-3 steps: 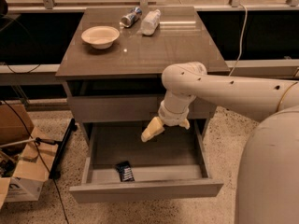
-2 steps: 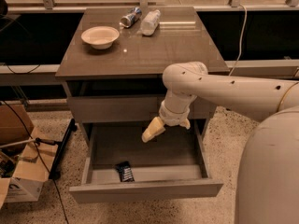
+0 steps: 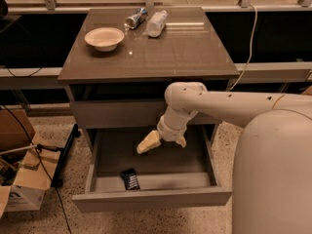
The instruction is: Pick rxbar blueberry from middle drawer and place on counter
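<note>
The rxbar blueberry (image 3: 130,179) lies flat in its dark wrapper on the grey floor of the middle drawer (image 3: 151,199), near the drawer's front left. The drawer is pulled out. My gripper (image 3: 165,142) hangs over the middle of the drawer, above and to the right of the bar and apart from it. Its cream fingers (image 3: 148,142) are spread open and hold nothing. The counter (image 3: 165,50) is the glossy grey-brown top of the cabinet, above the drawer.
A pale bowl (image 3: 104,37), a silver-blue can (image 3: 136,18) and a clear bottle (image 3: 157,22) sit at the back of the counter. A closed drawer front (image 3: 117,113) is above the open drawer. Cardboard boxes (image 3: 22,179) and cables lie on the floor at left.
My gripper has dipped slightly down and left over the open drawer. The bar has not moved.
</note>
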You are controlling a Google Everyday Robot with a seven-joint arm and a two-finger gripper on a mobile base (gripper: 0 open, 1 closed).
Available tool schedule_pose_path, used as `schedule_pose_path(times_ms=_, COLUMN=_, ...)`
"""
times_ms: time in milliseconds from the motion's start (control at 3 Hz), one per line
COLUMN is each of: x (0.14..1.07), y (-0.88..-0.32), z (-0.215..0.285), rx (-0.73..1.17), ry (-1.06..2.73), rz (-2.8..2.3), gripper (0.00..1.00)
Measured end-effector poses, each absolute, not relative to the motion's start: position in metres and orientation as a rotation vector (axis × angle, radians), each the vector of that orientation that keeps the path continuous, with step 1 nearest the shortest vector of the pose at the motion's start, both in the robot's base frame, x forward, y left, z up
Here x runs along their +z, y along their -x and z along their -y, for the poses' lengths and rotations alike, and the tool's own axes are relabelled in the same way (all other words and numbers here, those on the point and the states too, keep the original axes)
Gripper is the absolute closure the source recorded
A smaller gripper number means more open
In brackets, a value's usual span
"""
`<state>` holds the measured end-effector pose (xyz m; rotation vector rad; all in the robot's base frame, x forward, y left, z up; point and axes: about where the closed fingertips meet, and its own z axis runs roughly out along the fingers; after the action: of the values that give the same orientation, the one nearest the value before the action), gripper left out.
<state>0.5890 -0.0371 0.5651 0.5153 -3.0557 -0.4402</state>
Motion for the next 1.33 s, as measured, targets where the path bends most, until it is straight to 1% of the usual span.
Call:
schedule_pose_path(times_ms=333, x=0.533, y=-0.594, z=0.019, rx=-0.454, ry=-0.385, rz=3.064, gripper=0.0)
schedule_pose_path(times_ms=667, x=0.533, y=-0.594, z=0.019, rx=-0.454, ry=-0.385, rz=3.063, gripper=0.0)
schedule_pose_path(times_ms=1333, x=0.48, y=-0.59, z=-0.01, rx=-0.408, ry=-0.251, rz=3.088, gripper=0.0)
